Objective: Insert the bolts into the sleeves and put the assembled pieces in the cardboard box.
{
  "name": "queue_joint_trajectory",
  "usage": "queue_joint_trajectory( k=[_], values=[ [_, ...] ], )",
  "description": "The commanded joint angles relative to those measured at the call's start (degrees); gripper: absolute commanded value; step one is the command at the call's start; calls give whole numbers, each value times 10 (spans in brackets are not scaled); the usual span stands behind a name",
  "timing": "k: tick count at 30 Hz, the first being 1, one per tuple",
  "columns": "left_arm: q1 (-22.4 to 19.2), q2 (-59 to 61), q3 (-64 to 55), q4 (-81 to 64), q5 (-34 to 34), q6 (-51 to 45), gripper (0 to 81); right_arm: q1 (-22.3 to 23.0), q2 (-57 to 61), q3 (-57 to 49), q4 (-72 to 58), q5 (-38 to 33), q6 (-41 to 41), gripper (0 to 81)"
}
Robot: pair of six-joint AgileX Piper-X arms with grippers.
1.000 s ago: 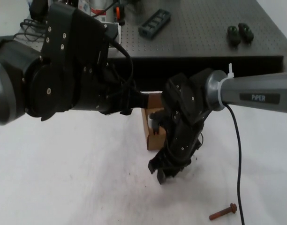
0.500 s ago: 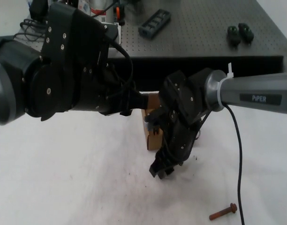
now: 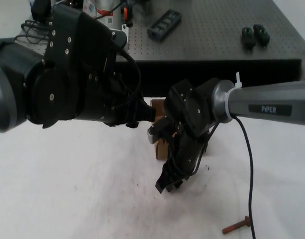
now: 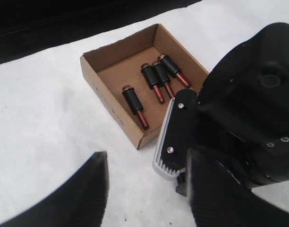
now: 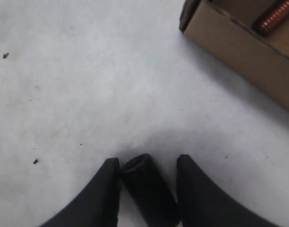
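Note:
The cardboard box (image 4: 106,97) lies on the white cloth and holds several assembled pieces (image 4: 135,105), black sleeves with copper bolts through them. Above its near side my left gripper (image 4: 147,189) hovers open with nothing between its fingers. My right gripper (image 5: 147,189) points down at the cloth just beside the box (image 5: 239,52) and is open around a black sleeve (image 5: 144,182). In the high view the right gripper (image 3: 167,185) hangs in front of the box (image 3: 161,148), which the arms mostly hide. A loose copper bolt (image 3: 237,226) lies on the cloth near the front right.
The right arm's wrist (image 4: 248,113) crowds the box's near corner. Behind the cloth stands a dark perforated bench (image 3: 217,30) with a black tray (image 3: 164,24) and two small black parts (image 3: 254,36). Open cloth lies to the front left.
The right arm has shifted a little to the left and its gripper has swung with it, staying just above the cloth. The left arm has hardly moved.

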Motion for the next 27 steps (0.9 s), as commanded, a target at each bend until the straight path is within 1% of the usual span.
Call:
queue_joint_trajectory(
  k=[1,4,7,10,11,12,13,14,15,18,19,20,22,25,26,27],
  values=[
    [1,-10,-3,2,-6,8,369,4,1,-1,4,-7,-16,226],
    [1,-10,-3,2,-6,8,369,4,1,-1,4,11,-18,179],
    [1,-10,-3,2,-6,8,369,4,1,-1,14,31,-22,92],
    [1,-10,-3,1,-4,9,369,2,1,-1,22,31,-23,5],
    [1,-10,-3,1,-1,9,369,0,1,-1,25,31,-23,27],
    [1,-10,-3,1,0,9,369,0,1,-1,28,31,-22,30],
    [1,-10,-3,1,0,9,369,-1,1,-1,36,31,-22,15],
    [1,-10,-3,1,0,9,369,-1,1,-1,44,31,-21,22],
    [1,-10,-3,1,0,9,369,-2,1,-1,55,31,-21,67],
    [1,-10,-3,1,0,9,369,-3,1,-1,76,31,-11,287],
    [1,-10,-3,1,0,9,369,-3,1,-1,78,31,-9,328],
    [1,-10,-3,1,0,9,369,-3,1,-1,78,31,-9,339],
    [1,-10,-3,1,0,9,369,-3,1,-1,72,31,-9,258],
    [1,-10,-3,1,0,9,369,-3,1,-1,63,31,-9,29],
    [1,-10,-3,1,0,9,369,-3,1,-1,60,31,-9,44],
    [1,-10,-3,1,0,9,369,-4,1,-1,56,31,-9,42]
  ],
)
